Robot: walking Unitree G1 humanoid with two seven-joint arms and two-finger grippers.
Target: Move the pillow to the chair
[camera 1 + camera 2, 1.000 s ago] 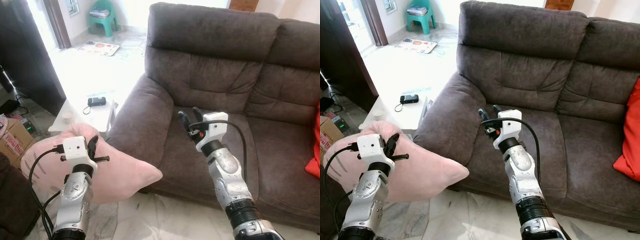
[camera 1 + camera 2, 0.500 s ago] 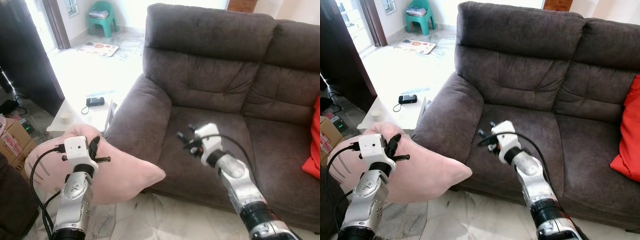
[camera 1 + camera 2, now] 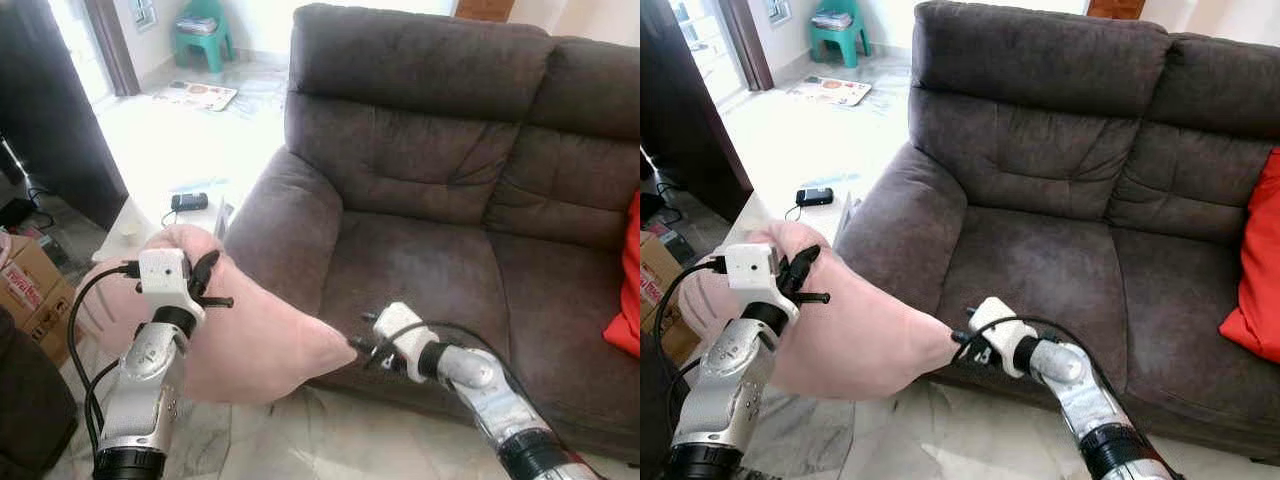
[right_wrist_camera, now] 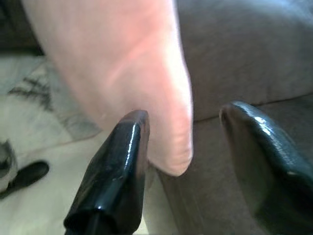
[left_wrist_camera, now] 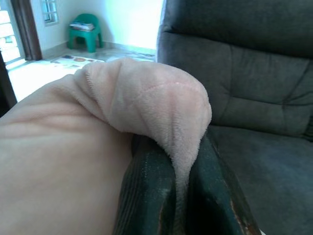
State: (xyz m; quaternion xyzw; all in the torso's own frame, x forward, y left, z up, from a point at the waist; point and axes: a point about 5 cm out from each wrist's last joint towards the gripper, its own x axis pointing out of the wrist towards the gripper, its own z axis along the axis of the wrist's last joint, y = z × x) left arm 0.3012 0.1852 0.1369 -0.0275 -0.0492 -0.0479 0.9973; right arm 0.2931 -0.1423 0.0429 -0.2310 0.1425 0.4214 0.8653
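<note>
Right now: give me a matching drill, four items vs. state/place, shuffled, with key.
Items:
1. pink pillow
2. left gripper
3. right gripper
4. red cushion

States:
A. open, fingers either side of the pillow's corner
B. lying on the sofa's far right seat
C. shut on a fold of fabric
D. held up beside the sofa arm, above the floor

Pairs: 1-D, 2-C, 3-A, 4-B

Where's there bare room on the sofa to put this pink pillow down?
The sofa's left seat cushion, between the armrest and the middle seam, is bare. The next cushion is bare up to the red cushion at its far right. It is crowded at the front edge, where the pink pillow and right gripper meet.
</note>
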